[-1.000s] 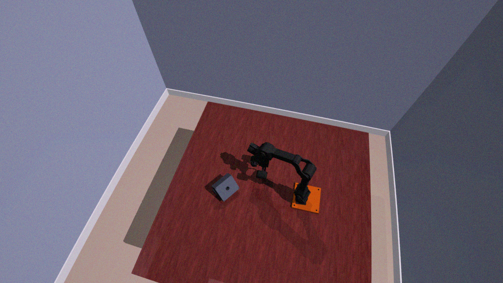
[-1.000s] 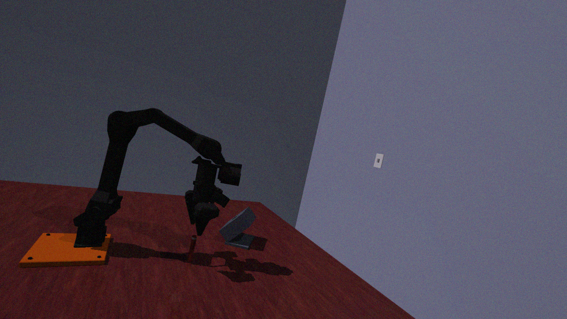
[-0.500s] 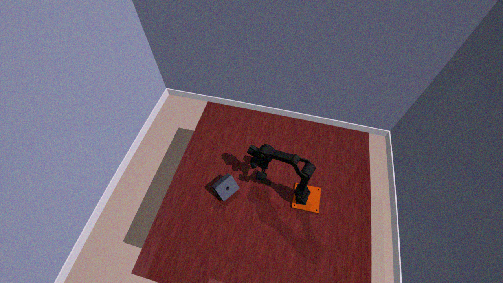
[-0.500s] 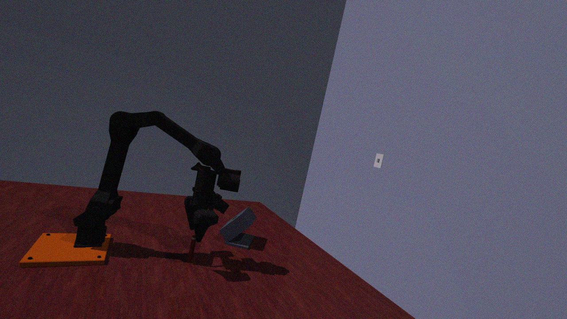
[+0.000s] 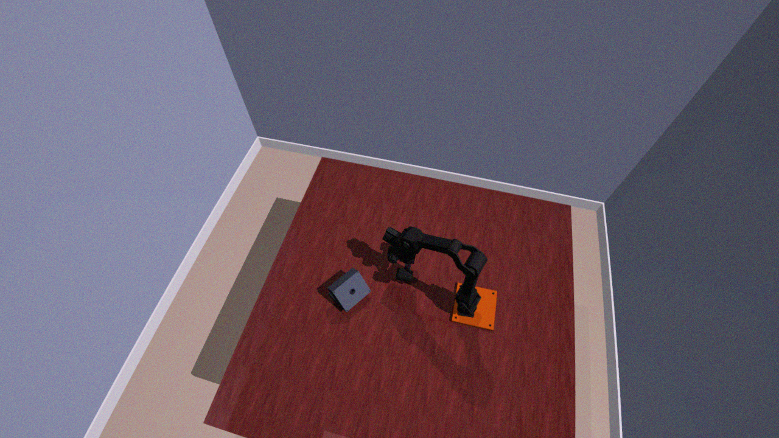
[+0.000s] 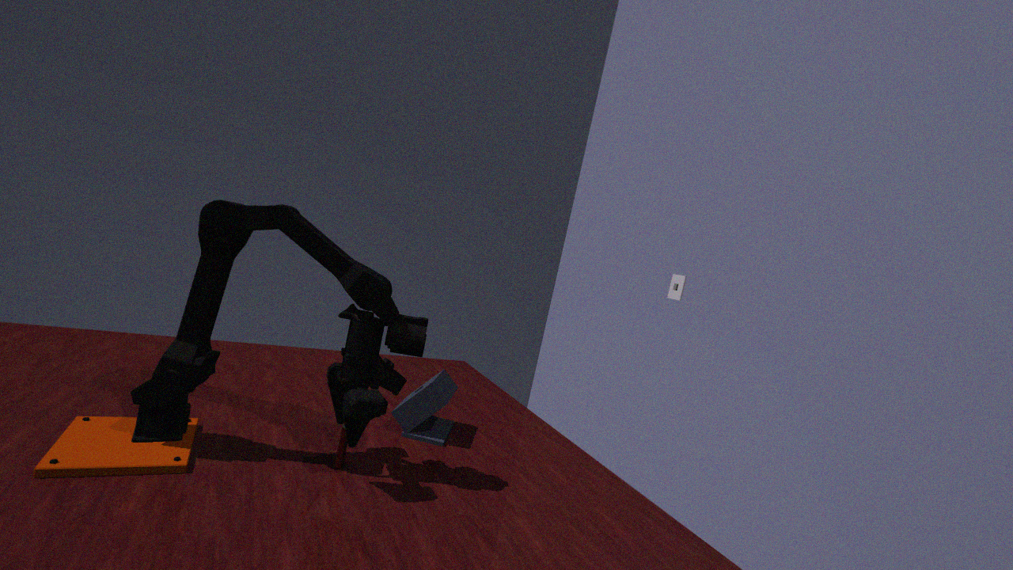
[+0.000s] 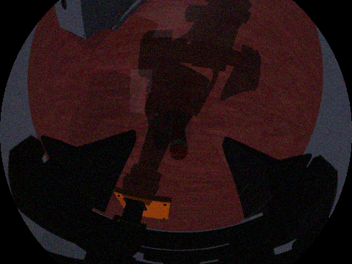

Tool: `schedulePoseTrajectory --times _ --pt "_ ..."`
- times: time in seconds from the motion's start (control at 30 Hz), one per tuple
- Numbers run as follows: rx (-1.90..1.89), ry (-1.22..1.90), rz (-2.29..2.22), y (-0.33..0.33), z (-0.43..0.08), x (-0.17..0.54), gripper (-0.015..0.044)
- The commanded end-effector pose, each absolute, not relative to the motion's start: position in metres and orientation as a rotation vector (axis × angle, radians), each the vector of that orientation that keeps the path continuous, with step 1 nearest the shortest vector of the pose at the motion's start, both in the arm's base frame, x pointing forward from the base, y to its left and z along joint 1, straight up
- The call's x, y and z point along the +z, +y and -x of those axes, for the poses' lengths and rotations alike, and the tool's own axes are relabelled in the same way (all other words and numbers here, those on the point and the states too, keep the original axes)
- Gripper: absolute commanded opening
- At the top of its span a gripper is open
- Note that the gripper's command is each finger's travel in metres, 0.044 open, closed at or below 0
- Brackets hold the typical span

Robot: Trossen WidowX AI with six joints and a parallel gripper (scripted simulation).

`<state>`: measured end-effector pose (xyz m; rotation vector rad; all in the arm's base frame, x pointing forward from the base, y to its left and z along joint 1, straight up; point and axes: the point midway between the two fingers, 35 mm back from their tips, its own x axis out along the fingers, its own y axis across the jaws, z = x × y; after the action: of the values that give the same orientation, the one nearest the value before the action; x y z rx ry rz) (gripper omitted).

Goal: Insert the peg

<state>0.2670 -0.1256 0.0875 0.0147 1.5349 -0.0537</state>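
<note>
The dark red peg (image 6: 341,450) (image 7: 178,150) stands upright on the table. Its round top lies between my fingertips in the wrist view. My gripper (image 6: 347,434) (image 7: 180,138) points down, open and empty, with its fingers on either side of the peg's upper part. In the top view, the arm and gripper hide the peg. The grey-blue sloped panel (image 5: 359,284) (image 6: 429,400) (image 7: 71,21) stands apart from the gripper. Its dark round hole (image 5: 352,291) (image 7: 64,4) shows in the face and is cut off at the top left of the wrist view.
The orange base plate (image 5: 485,309) (image 6: 113,446) (image 7: 160,210) carries the arm. The red table (image 5: 337,375) (image 6: 269,524) extends around the panel and arm. Dark arm shadows lie across the table near the peg and panel.
</note>
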Motion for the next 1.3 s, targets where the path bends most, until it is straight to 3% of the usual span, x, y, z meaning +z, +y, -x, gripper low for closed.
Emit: schedulePoseTrajectory --times 0.0,0.33,0.8,1.1,1.27 --pt "-0.049 1.540 -0.023 -0.125 -0.267 0.079 0.0440" --pt "-0.049 1.540 -0.023 -0.124 -0.267 0.068 0.0440" --pt "-0.053 1.538 -0.016 -0.125 -0.266 0.071 0.0072" --pt "-0.053 1.538 -0.016 -0.125 -0.266 0.072 0.0000" --pt "-0.052 1.538 -0.017 -0.126 -0.267 0.083 0.0000"
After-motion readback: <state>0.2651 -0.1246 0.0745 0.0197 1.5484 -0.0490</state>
